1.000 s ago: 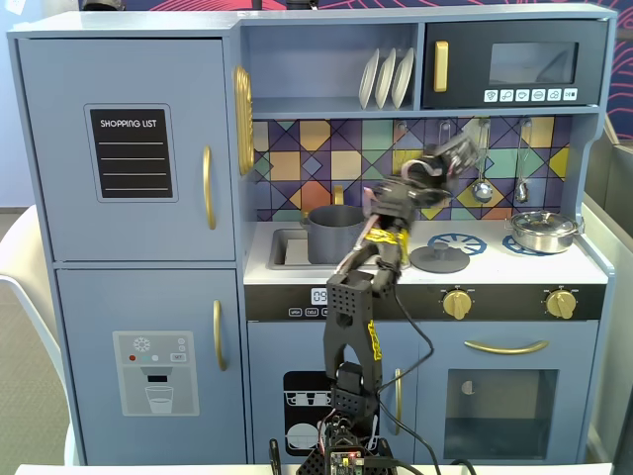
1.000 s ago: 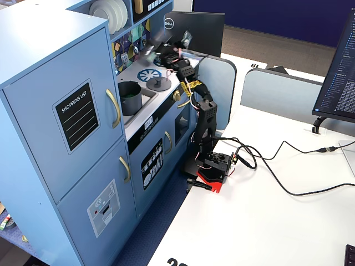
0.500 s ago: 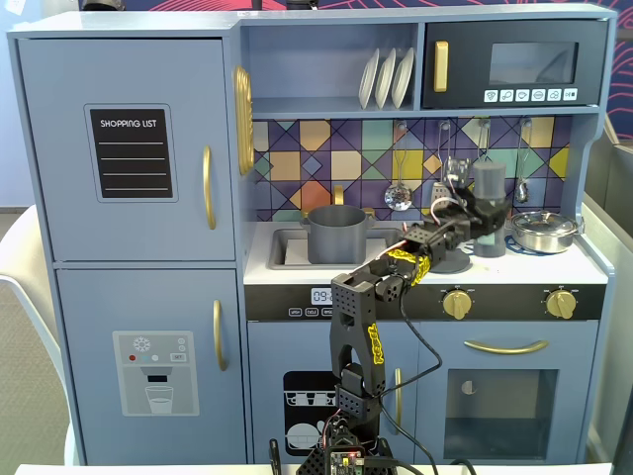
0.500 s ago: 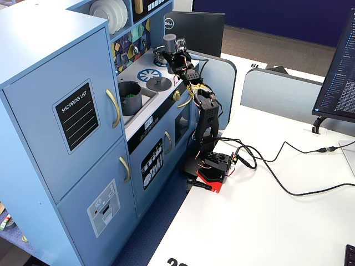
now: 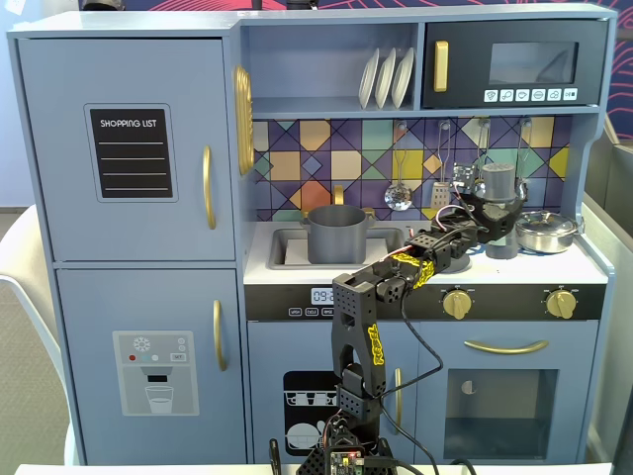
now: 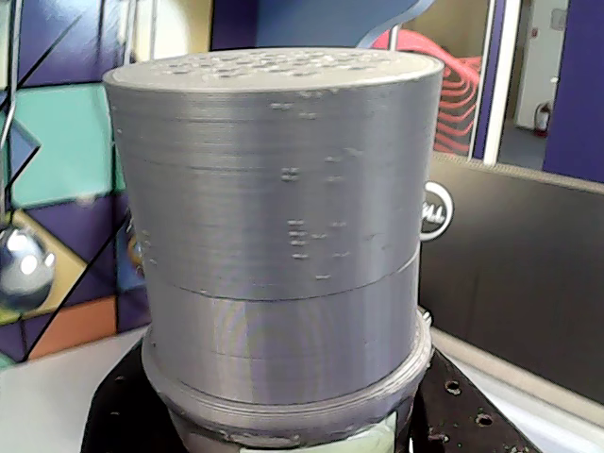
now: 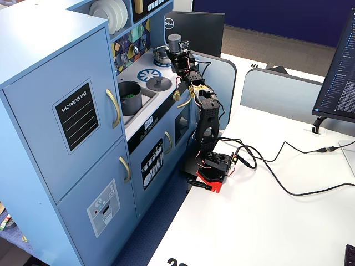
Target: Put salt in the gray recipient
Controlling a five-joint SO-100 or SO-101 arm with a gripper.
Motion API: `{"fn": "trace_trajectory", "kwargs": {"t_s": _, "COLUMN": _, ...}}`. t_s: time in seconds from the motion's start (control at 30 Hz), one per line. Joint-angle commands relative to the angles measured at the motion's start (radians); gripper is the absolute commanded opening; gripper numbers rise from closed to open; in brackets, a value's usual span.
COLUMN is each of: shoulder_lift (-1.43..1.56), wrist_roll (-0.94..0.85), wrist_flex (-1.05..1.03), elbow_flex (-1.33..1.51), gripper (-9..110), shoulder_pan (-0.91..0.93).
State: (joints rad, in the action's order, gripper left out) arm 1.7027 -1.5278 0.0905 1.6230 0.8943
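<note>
The salt shaker [image 6: 283, 217] is a grey ribbed cylinder with a holed top, and it fills the wrist view. It stands upright between my black fingers [image 6: 123, 420]. My gripper [image 5: 497, 216] is shut on the shaker [image 5: 497, 183] over the right part of the toy kitchen's counter. The other fixed view shows the shaker [image 7: 175, 41] above my gripper [image 7: 177, 54] at the far end of the counter. The grey pot [image 5: 336, 234] sits in the sink, to the left of the gripper in this fixed view. It is open, with something green inside [image 7: 130, 97].
A steel pot [image 5: 547, 231] stands right of the gripper. Ladles [image 5: 399, 194] hang on the tiled back wall. A grey lid [image 7: 158, 83] lies on the stove top. A shelf with white plates [image 5: 386, 77] and a microwave [image 5: 514, 64] hang above. A Dell monitor [image 7: 194, 30] stands behind.
</note>
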Motion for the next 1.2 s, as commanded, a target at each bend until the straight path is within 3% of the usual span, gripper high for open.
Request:
{"fn": "trace_trajectory", "kwargs": {"t_s": 0.0, "shoulder_lift": 0.008, "wrist_roll": 0.026, "wrist_flex": 0.046, "elbow_flex": 0.002, "gripper": 0, "shoulder_pan": 0.020}}
{"fn": "trace_trajectory", "kwargs": {"t_s": 0.73, "shoulder_lift": -0.006, "wrist_roll": 0.058, "wrist_flex": 0.155, "elbow_flex": 0.141, "gripper": 2, "shoulder_pan": 0.018}}
{"fn": "trace_trajectory", "kwargs": {"t_s": 0.87, "shoulder_lift": -0.005, "wrist_roll": 0.140, "wrist_flex": 0.183, "elbow_flex": 0.147, "gripper": 38, "shoulder_pan": 0.034}}
{"fn": "trace_trajectory", "kwargs": {"t_s": 0.97, "shoulder_lift": 0.000, "wrist_roll": 0.149, "wrist_flex": 0.195, "elbow_flex": 0.147, "gripper": 56, "shoulder_pan": 0.043}}
{"fn": "trace_trajectory", "kwargs": {"t_s": 1.03, "shoulder_lift": 0.012, "wrist_roll": 0.155, "wrist_flex": 0.199, "elbow_flex": 0.149, "gripper": 62, "shoulder_pan": 0.046}}
{"fn": "trace_trajectory", "kwargs": {"t_s": 1.17, "shoulder_lift": 0.084, "wrist_roll": 0.129, "wrist_flex": 0.189, "elbow_flex": 0.199, "gripper": 61, "shoulder_pan": 0.055}}
